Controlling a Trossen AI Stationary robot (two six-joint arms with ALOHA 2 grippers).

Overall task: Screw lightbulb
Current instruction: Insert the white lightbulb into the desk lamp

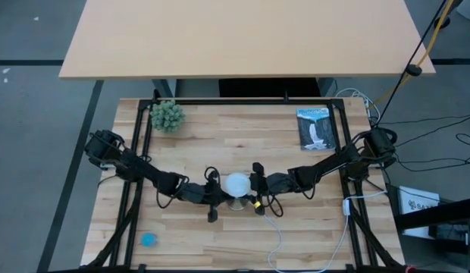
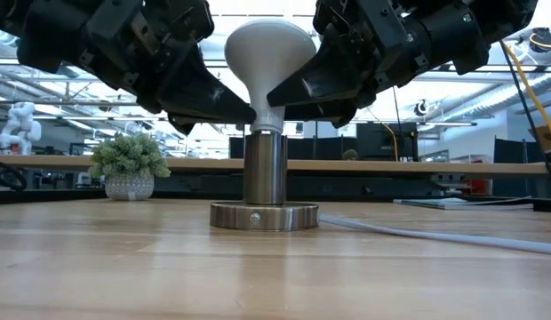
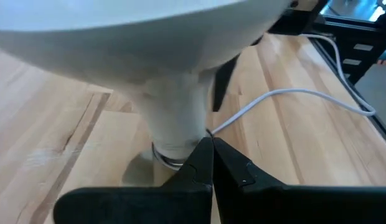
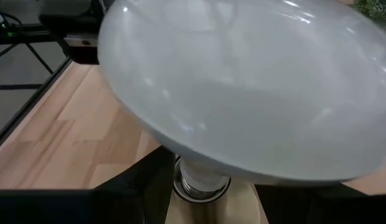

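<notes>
Right now we see the lightbulb (image 2: 268, 55) leaning toward the back, dome up, with its narrow neck seated in the top of the metal socket (image 2: 265, 169), whose round base rests on the wooden bench (image 2: 124, 267) near its middle. Both arms meet at the bulb — the left gripper (image 1: 214, 199) comes in from the left side of the bench, and its two dark fingers (image 3: 208, 168) are pressed together with nothing between them, their tip touching or just beside the bulb's neck. The right gripper (image 1: 256, 191) reaches in from the opposite side with its jaws partly open on either side of the neck just under the dome; we cannot tell whether they actually press on it. A white cord (image 2: 435, 235) trails away from the socket base across the bench. Farther off stand a small potted plant (image 1: 167, 115), a booklet (image 1: 316, 128) near the far right corner, and a small blue disc (image 1: 148, 240) near the front left.
</notes>
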